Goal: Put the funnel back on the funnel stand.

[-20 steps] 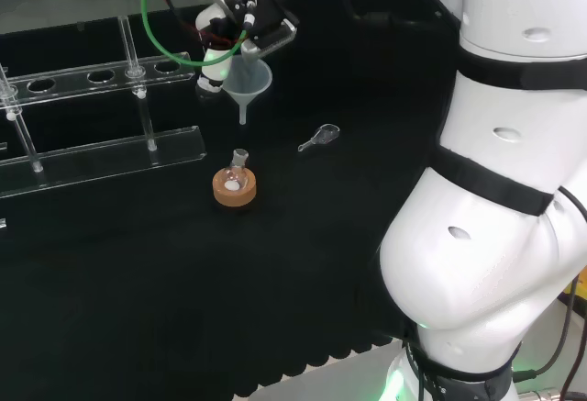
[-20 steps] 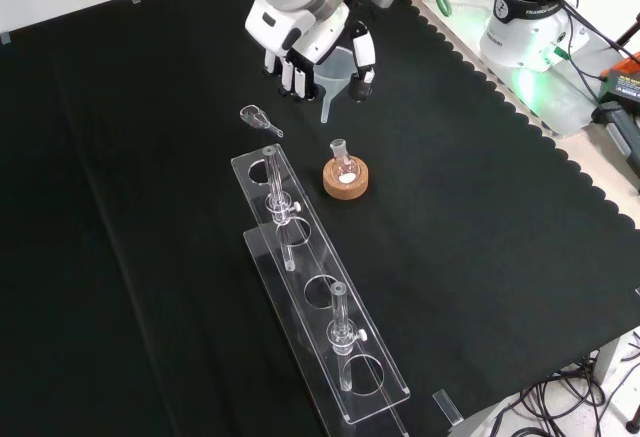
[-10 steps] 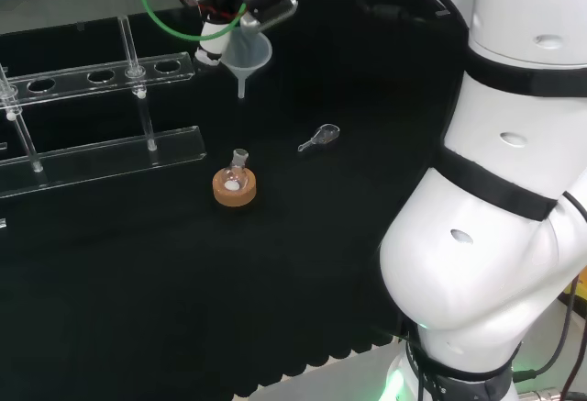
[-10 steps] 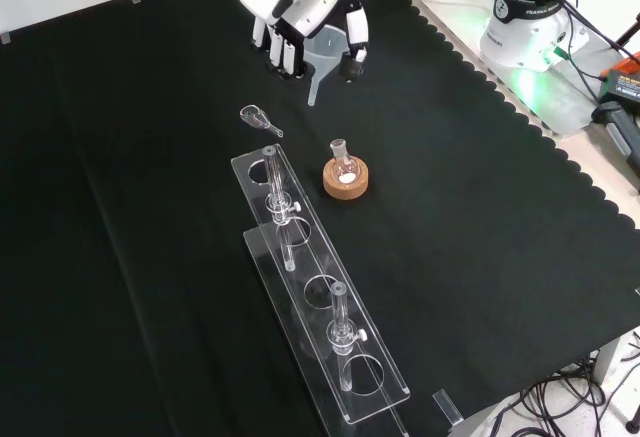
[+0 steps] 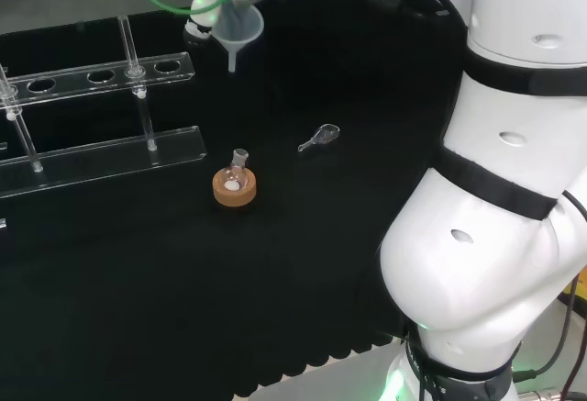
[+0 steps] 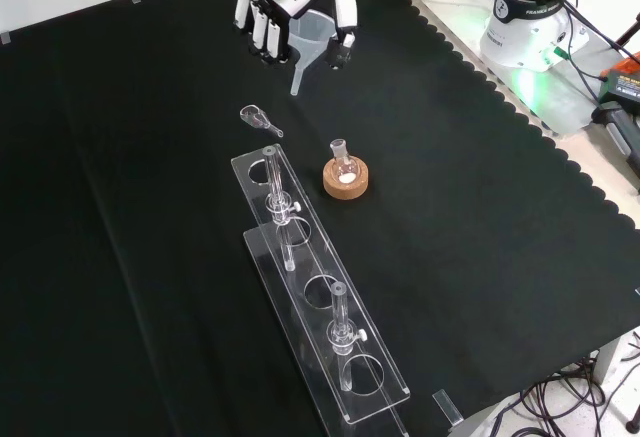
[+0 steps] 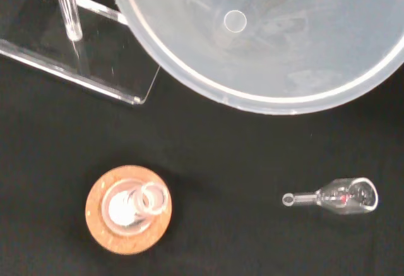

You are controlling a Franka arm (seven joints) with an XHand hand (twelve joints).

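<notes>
My hand (image 6: 272, 7) is shut on a translucent white funnel (image 6: 305, 39), held high above the cloth with its stem pointing down. In the head view the funnel (image 5: 238, 32) hangs at the top, just right of the near end of the clear funnel stand (image 5: 101, 78). The front view shows the stand (image 6: 320, 297) as a long clear rack with round holes and upright posts, lower than the hand. The wrist view looks down into the funnel's bowl (image 7: 265, 36) with the stand's base corner (image 7: 95, 67) beside it.
A small round flask sits in a cork ring (image 6: 346, 175) (image 5: 235, 185) (image 7: 129, 210) mid-cloth. A small glass scoop (image 6: 260, 119) (image 5: 319, 136) (image 7: 338, 197) lies near it. The arm's white links (image 5: 495, 190) stand at the head view's right.
The hand has lifted the funnel higher. Flask, scoop and stand have stayed put.
</notes>
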